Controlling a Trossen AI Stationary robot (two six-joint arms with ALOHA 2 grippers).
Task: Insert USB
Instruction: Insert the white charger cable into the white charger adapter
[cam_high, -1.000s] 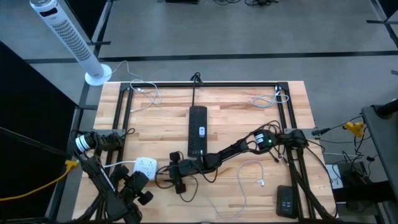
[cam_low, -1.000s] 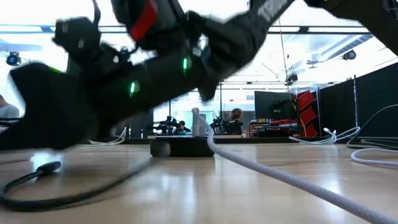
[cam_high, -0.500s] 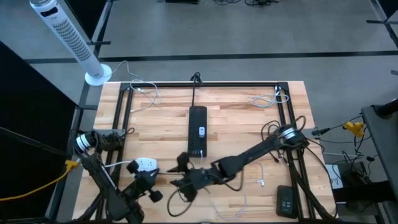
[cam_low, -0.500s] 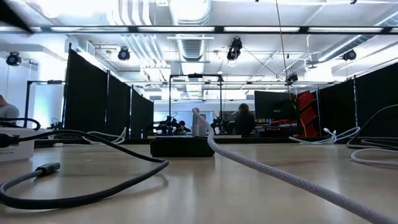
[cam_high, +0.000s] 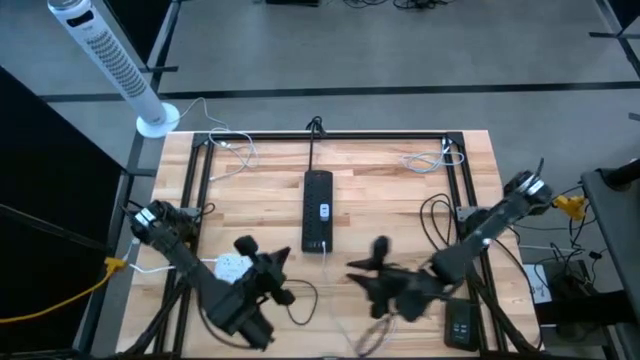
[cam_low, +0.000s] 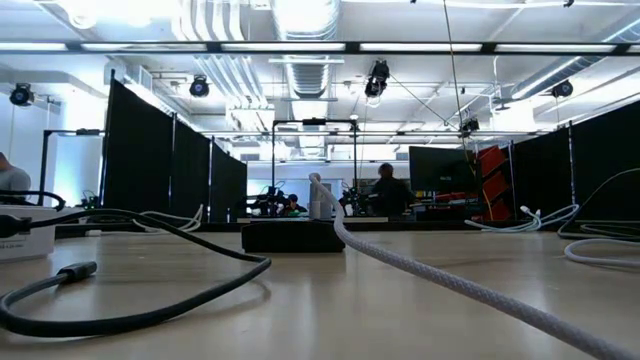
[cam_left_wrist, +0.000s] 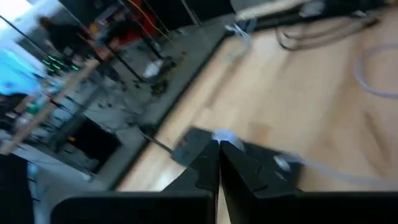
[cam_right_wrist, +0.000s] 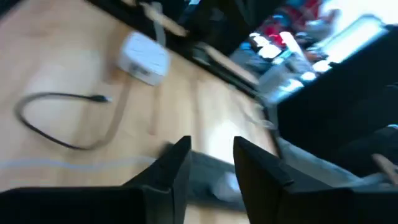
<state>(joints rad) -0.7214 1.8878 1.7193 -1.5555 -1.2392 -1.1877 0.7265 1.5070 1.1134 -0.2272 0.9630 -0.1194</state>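
Power strip (cam_high: 317, 210): mid-worktop, white USB cable (cam_low: 420, 268) plugged at near end.
Left tool (cam_left_wrist: 218, 163): pressed together, empty, near white adapter (cam_high: 234, 266).
Right tool (cam_right_wrist: 210, 163): spread, empty.
Risk: loose black cable (cam_right_wrist: 59, 118) snagging either arm; plug tugged loose.

Overhead looks down; low looks level; both share power strip (cam_high: 317, 211).

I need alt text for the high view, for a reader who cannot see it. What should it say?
Seen from above, a wooden table holds a black power strip at its centre, with a white cable running from its near end. The left gripper, fingers shut, is beside a white adapter. The right gripper is near the front edge.
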